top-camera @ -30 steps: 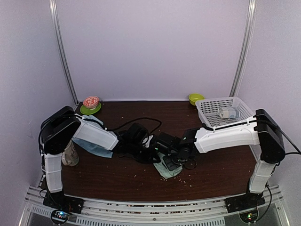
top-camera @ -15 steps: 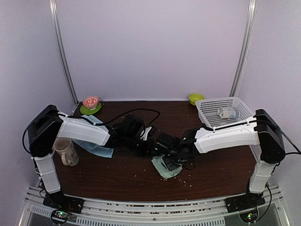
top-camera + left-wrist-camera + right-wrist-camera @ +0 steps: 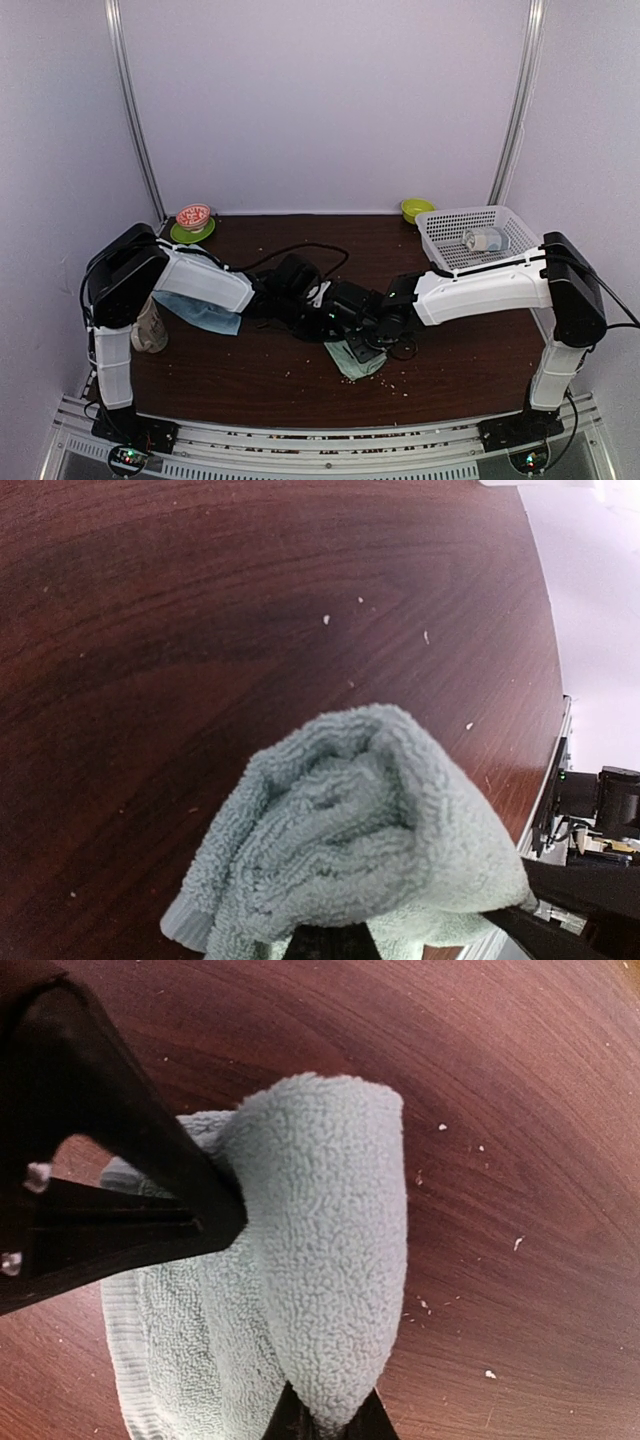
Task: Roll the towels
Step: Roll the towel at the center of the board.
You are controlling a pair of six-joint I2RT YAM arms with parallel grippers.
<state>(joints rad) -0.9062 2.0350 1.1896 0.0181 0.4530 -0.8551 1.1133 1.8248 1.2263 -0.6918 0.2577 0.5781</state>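
Note:
The pale sage-green towel (image 3: 358, 362) lies bunched on the brown table (image 3: 250, 380), near the middle front. Both grippers meet on it. My left gripper (image 3: 336, 320) is shut on one folded end; in the left wrist view the towel (image 3: 350, 830) bulges up from my jaws (image 3: 330, 944). My right gripper (image 3: 357, 342) is shut on the tip of a rolled fold (image 3: 335, 1240), low in the right wrist view (image 3: 330, 1422). The left gripper's dark fingers (image 3: 120, 1170) show there, pressed into the towel. The light blue towel (image 3: 205, 314) lies flat under the left arm.
A mug (image 3: 150, 330) stands at the left, partly behind the left arm. A white basket (image 3: 445, 250) holding a clear jar (image 3: 486, 240) is at the back right, beside a green bowl (image 3: 417, 208). A red-and-white bowl on a green plate (image 3: 193, 224) sits back left. Crumbs dot the table.
The left arm's elbow has swung back up over the mug and its gripper has barely moved on the sage-green towel. The right arm has held still on the towel.

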